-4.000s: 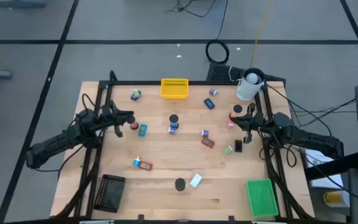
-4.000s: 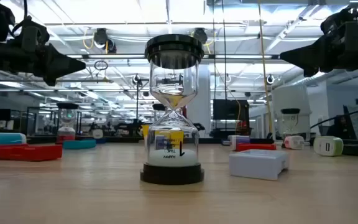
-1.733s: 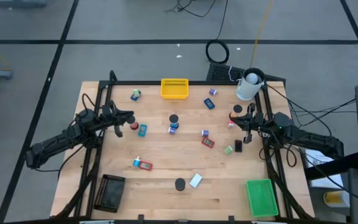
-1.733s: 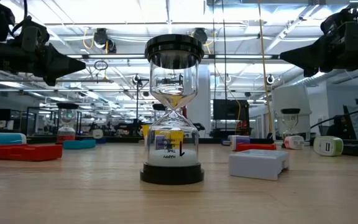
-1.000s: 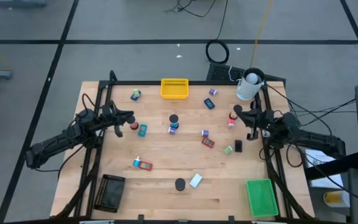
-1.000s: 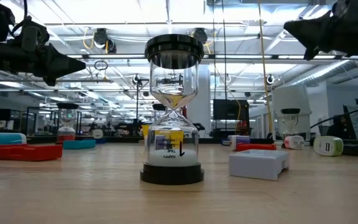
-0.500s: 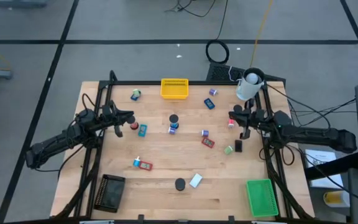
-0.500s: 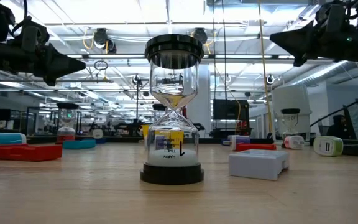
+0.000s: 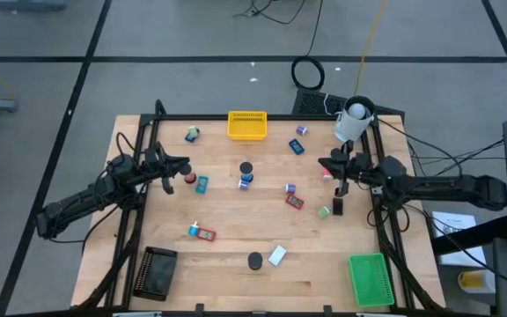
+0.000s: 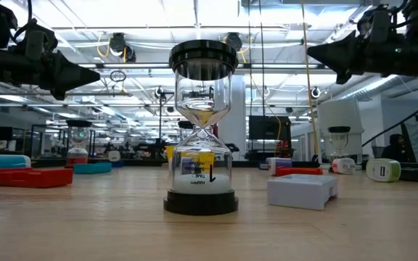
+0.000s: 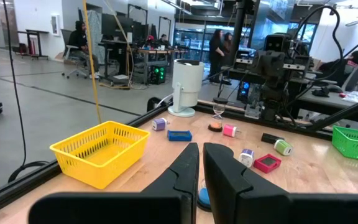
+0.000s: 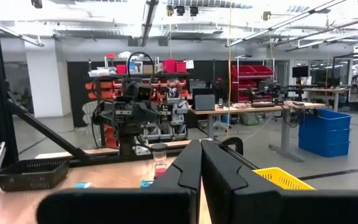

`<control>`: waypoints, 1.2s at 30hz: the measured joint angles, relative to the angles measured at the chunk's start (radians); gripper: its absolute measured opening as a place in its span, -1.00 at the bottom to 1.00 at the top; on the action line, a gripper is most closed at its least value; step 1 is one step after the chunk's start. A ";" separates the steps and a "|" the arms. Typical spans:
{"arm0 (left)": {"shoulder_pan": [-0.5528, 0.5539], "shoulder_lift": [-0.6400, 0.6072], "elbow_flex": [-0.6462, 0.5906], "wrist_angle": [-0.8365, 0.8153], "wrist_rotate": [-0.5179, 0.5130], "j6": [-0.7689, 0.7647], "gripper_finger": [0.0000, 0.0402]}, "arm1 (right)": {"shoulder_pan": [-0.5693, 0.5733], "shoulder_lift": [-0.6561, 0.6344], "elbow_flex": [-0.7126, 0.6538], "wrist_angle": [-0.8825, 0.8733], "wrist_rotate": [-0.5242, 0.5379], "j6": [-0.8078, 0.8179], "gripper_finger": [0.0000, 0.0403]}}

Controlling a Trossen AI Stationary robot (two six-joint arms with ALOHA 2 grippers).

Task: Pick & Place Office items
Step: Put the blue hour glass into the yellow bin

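The office items lie scattered on the wooden table: a red block, a blue block, a white block, a green piece and a red-and-blue block. A small hourglass stands on its black base between the table's middle and the front edge. My left gripper hovers shut above the table's left side, pointing level. My right gripper hovers shut above the right side, near a pink piece. Neither holds anything.
A yellow mesh tray stands at the far edge, a black tray at the near left corner and a green tray at the near right. A white lamp stands at the far right corner. People are in the room beyond the table.
My right gripper has risen a little and moved slightly toward the middle, staying shut and above the items. My left gripper has kept still, and no item has moved.
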 joint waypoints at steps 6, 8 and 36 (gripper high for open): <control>0.000 0.000 0.000 0.000 0.000 0.000 -0.85 | 0.006 0.039 0.002 0.014 -0.003 0.005 -0.98; 0.000 0.000 0.000 0.000 0.000 0.000 -0.85 | 0.012 0.047 0.002 0.014 -0.003 -0.003 -0.98; 0.000 0.000 0.000 0.151 -0.052 0.040 -0.85 | 0.029 0.234 0.101 0.028 -0.004 -0.093 -0.98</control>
